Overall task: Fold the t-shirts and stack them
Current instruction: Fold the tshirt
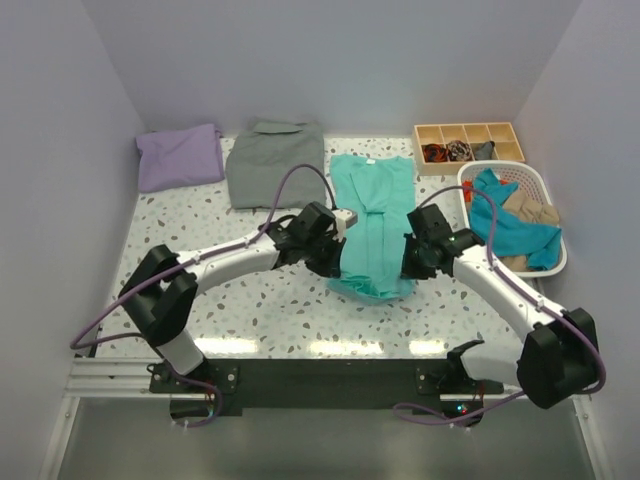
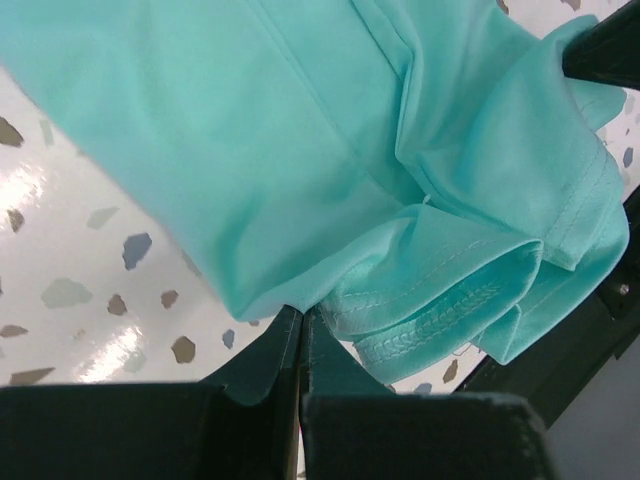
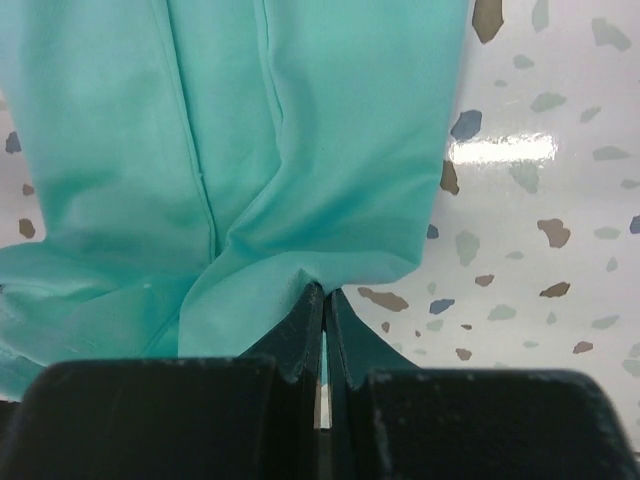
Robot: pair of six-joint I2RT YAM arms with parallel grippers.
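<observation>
A turquoise-green t-shirt (image 1: 372,215) lies lengthwise in the middle of the table, sides folded in, its near hem lifted. My left gripper (image 1: 332,262) is shut on the shirt's left near edge (image 2: 300,300). My right gripper (image 1: 410,265) is shut on its right near edge (image 3: 322,280). A folded lavender-purple shirt (image 1: 180,155) lies at the far left. A folded grey shirt (image 1: 275,163) lies beside it.
A white laundry basket (image 1: 555,195) with blue and tan clothes stands at the right. A wooden divided tray (image 1: 468,133) with small items sits behind it. Walls close in on three sides. The table is speckled white.
</observation>
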